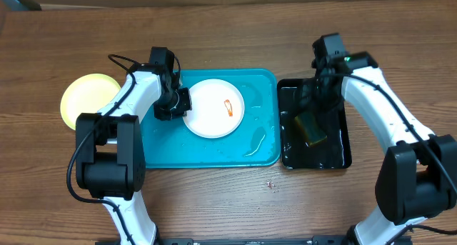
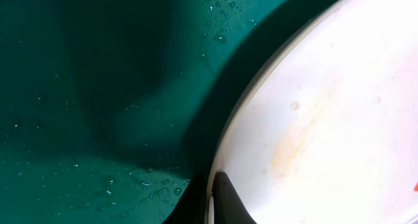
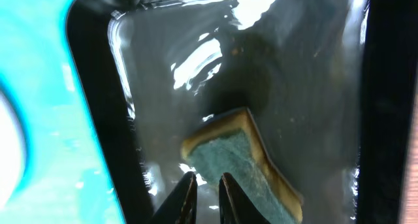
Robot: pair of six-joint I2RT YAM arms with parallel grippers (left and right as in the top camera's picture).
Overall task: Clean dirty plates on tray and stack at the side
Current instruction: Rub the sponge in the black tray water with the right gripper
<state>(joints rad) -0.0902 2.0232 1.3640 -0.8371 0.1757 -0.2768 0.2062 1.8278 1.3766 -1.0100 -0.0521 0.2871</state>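
A white plate (image 1: 214, 108) with an orange-red smear (image 1: 228, 106) lies in the turquoise tray (image 1: 264, 81). My left gripper (image 1: 177, 102) is shut on its left rim. In the left wrist view the dark fingers (image 2: 225, 198) pinch the edge of the white plate (image 2: 326, 106) above the wet tray (image 2: 98, 87). A pale yellow-green plate (image 1: 87, 98) rests on the table left of the tray. My right gripper (image 1: 314, 108) hangs over the black tray (image 1: 332, 153). Its tips (image 3: 206, 179) stand slightly apart, empty, just short of the sponge (image 3: 241, 159).
The glossy black tray (image 3: 261, 67) holds water and a yellow-and-green sponge (image 1: 310, 128). Water puddles (image 1: 257, 141) lie on the turquoise tray's right side. Small crumbs (image 1: 269, 183) sit on the wooden table in front of the trays.
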